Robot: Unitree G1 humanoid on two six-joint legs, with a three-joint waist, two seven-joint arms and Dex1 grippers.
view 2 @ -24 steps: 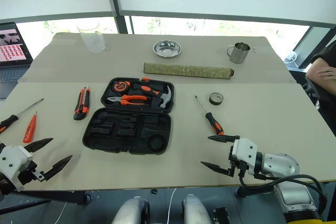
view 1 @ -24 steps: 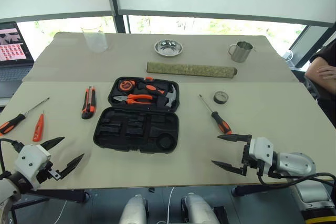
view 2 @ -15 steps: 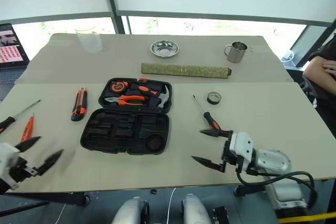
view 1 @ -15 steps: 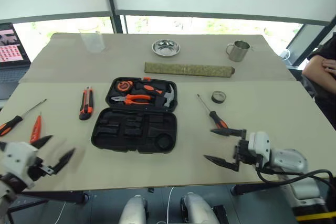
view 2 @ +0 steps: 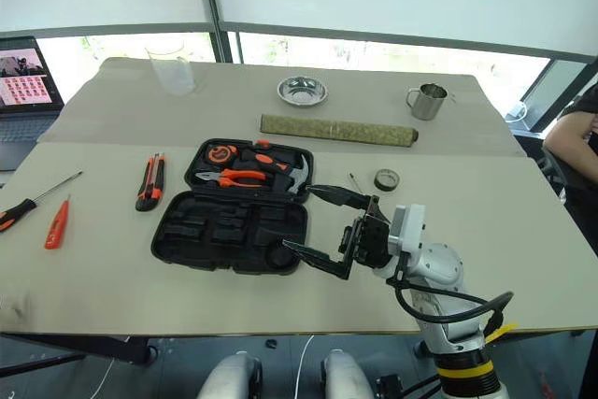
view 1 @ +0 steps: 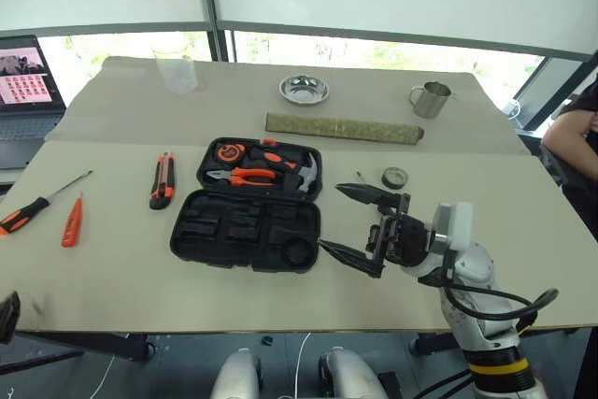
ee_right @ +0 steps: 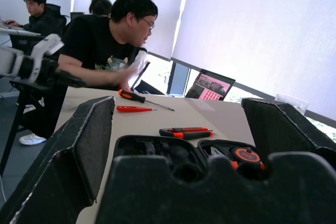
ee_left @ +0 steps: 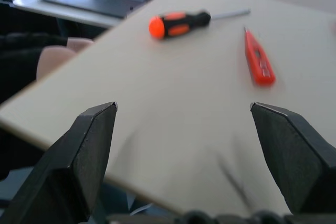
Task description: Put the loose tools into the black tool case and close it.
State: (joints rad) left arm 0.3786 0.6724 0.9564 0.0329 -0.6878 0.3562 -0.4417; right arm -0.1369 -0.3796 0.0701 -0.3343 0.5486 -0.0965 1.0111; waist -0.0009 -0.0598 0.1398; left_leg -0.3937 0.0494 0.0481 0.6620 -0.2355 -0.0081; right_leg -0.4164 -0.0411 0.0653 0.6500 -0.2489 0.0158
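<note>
The black tool case (view 1: 245, 231) lies open at the table's middle, its near half with bare recesses, its far half holding pliers, a hammer and a tape measure. My right gripper (view 1: 330, 217) hangs open just right of the case, pointing left at it. Behind it shows the shaft of one screwdriver (view 1: 360, 176), whose handle is hidden. The dark tape roll (view 1: 394, 178) lies farther right. The utility knife (view 1: 162, 180) lies left of the case. Far left lie the other screwdriver (ee_left: 181, 23) and the orange tester (ee_left: 258, 61), beyond my open left gripper (ee_left: 184, 124) at the table's near edge.
Along the far side stand a glass beaker (view 1: 176, 72), a steel bowl (view 1: 304, 91), a steel mug (view 1: 430, 99) and a rolled green mat (view 1: 341, 127). A laptop (view 1: 23, 81) sits at the far left. A person's arm (view 1: 572, 137) rests at the right edge.
My right gripper has swung up and to the left, from the table's near right edge to just beside the case. My left gripper has moved out to the left, almost leaving the head views.
</note>
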